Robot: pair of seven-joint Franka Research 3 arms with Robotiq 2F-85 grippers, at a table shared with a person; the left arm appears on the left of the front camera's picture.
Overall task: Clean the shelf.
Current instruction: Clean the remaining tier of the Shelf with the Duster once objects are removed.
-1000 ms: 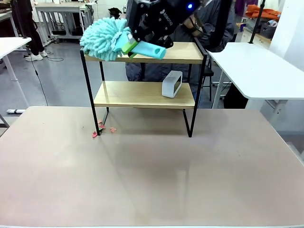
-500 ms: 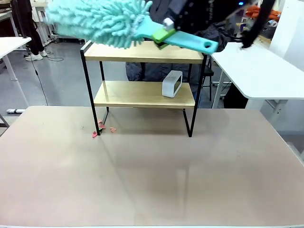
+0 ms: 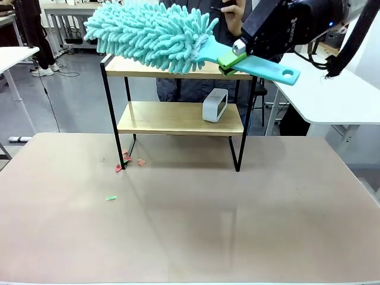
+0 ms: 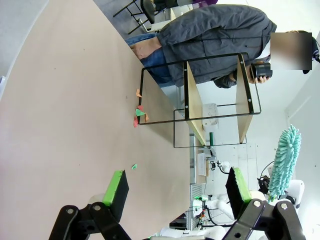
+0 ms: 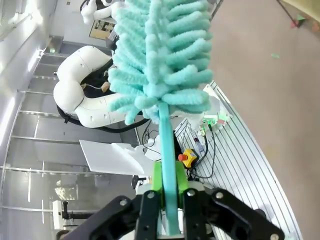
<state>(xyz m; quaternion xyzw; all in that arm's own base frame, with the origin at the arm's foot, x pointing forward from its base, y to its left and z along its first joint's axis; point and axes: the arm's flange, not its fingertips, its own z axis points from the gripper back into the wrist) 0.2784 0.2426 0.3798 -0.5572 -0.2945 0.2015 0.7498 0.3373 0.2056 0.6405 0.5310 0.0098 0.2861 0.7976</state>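
Across the top of the front view, the right gripper is clamped on the teal duster, its head held in the air, clear of the upper board of the shelf at the worktop's far middle. A careless stroke could hook the frame and shove that light shelf; a green scrap lies at lower left that wasn't there a second ago, when the duster sat bunched at the board's left end. Left wrist view: the left gripper hangs wide open and empty, shelf at centre; right wrist view: green pads pinch the handle at bottom centre.
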